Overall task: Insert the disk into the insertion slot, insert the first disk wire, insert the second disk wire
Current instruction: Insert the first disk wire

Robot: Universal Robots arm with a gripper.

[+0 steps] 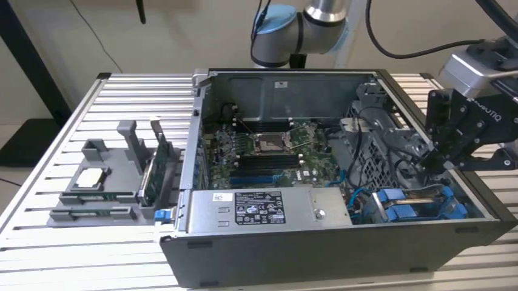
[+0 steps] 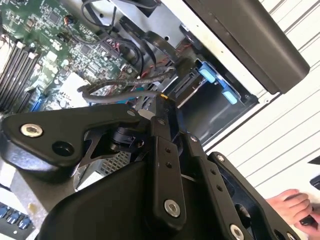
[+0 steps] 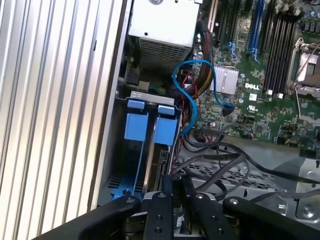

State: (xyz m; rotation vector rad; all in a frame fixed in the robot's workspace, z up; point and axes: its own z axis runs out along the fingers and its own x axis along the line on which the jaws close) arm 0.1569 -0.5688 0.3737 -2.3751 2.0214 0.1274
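Well apart from the jaws, at the exterior view's left, a grey holder [image 1: 105, 182] of spare parts stands on the counter [image 1: 48, 242]. Next comes the open case [image 1: 324, 260], with the power supply [image 1: 267, 209] lying along its near wall.

Past that is the slot [image 3: 152, 95], and the disk [image 3: 167, 131] is already in it. Its blue front faces the power supply, and its long axis runs from there straight back toward the jaws, so its rear end lies just under them. A second blue carrier [image 3: 136, 125] sits just beside the disk, on the side toward the case wall. A blue wire [image 3: 195, 62] loops over the board beyond the disk's front, well apart from the jaws. Black wires [image 3: 215, 152] cross the cage top right beside them.

At the exterior view's right the gripper [image 1: 429, 167] reaches down into the case over the cage. The arm [image 1: 316, 24] rises behind the case, and the wrist is held so that the jaws point almost straight down. The jaws are drawn nearly together. In the second wrist view one black wire runs up to their tips, but whether they pinch it I cannot tell. I judge the disk step done and the wire work in hand.
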